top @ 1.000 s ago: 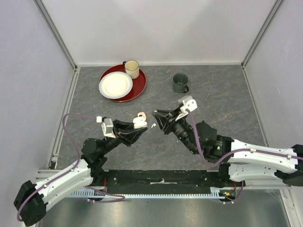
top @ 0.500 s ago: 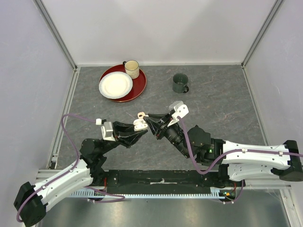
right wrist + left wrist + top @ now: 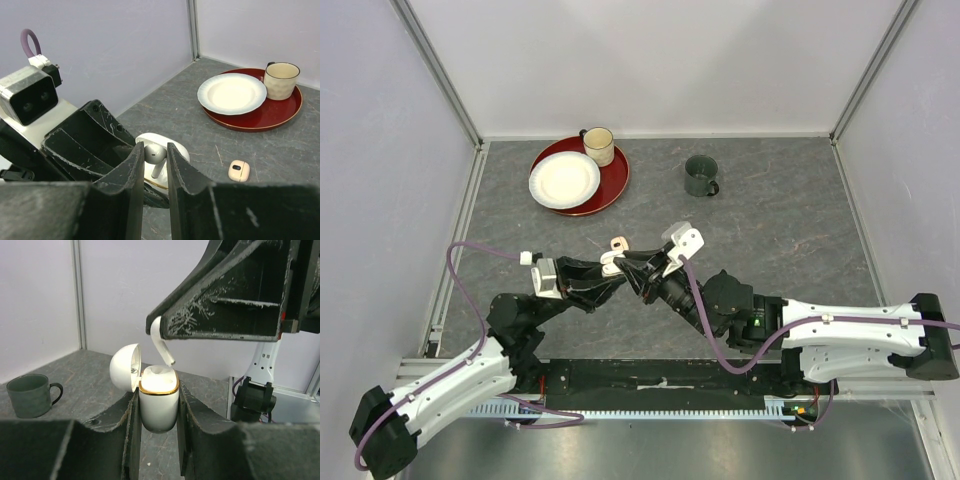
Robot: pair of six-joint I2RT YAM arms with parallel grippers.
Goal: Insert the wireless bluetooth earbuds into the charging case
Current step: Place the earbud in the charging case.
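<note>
Step judged in hand: seating white stemmed plastic earbud (image 3: 159, 342) in glossy white gold-rimmed charging case (image 3: 158, 400).
- Earbud head is pinched between right gripper (image 3: 154, 150) fingers. Stem hangs below fingertips, just above case mouth, seemingly not touching.
- Case is clamped upright between left gripper (image 3: 158, 415) fingers, with hinged lid (image 3: 125, 366) swung open above one finger.
- Stem to be lined up over socket, lowered slowly, and released only once seated.
- Case contents cannot be told.
- Red round tray (image 3: 280, 112), well beyond right fingers, is loaded with white plate (image 3: 231, 93) and cream mug (image 3: 281, 79).

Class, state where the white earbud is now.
Left wrist view: the white earbud is pinched in the right gripper, stem down just above the open charging case held by the left gripper.
</note>
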